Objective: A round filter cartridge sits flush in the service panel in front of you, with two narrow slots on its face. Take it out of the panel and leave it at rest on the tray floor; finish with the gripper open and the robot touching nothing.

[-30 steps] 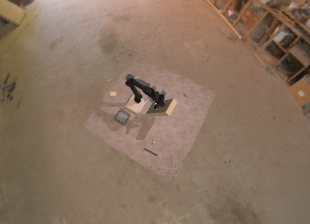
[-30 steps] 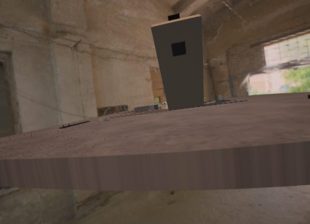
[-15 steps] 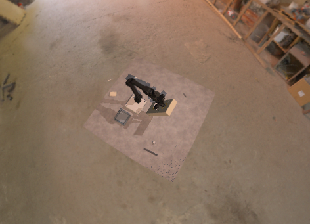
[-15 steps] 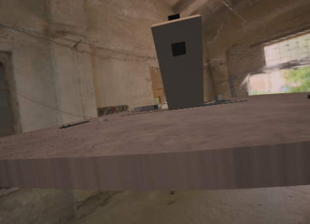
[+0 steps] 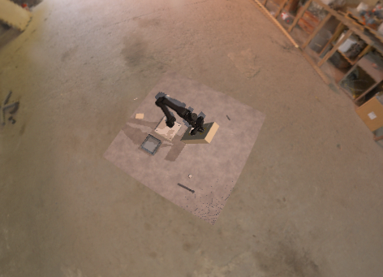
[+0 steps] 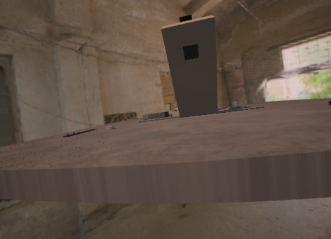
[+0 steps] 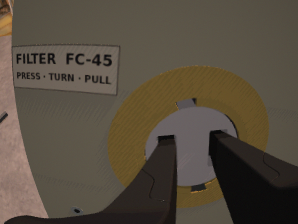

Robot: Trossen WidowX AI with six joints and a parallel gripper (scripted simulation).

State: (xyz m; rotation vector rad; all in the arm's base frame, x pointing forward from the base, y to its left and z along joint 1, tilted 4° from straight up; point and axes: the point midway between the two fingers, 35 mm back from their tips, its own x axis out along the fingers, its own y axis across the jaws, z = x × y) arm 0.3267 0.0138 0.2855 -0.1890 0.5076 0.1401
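In the wrist view the round grey filter cartridge sits in a yellow ring on the grey service panel, below a label reading "FILTER FC-45, PRESS · TURN · PULL". My gripper has both black fingertips set into the cartridge's two slots, with the strip of its face between them. Small tabs show at the cartridge's top and bottom edges. In the top view the arm reaches to the slanted panel block, with the gripper on its face. The grey tray lies left of the panel.
A pale base plate lies under the arm on the brown mat. A dark bar and a small white piece lie nearer the mat's front. From behind, the panel block stands tall with a black square.
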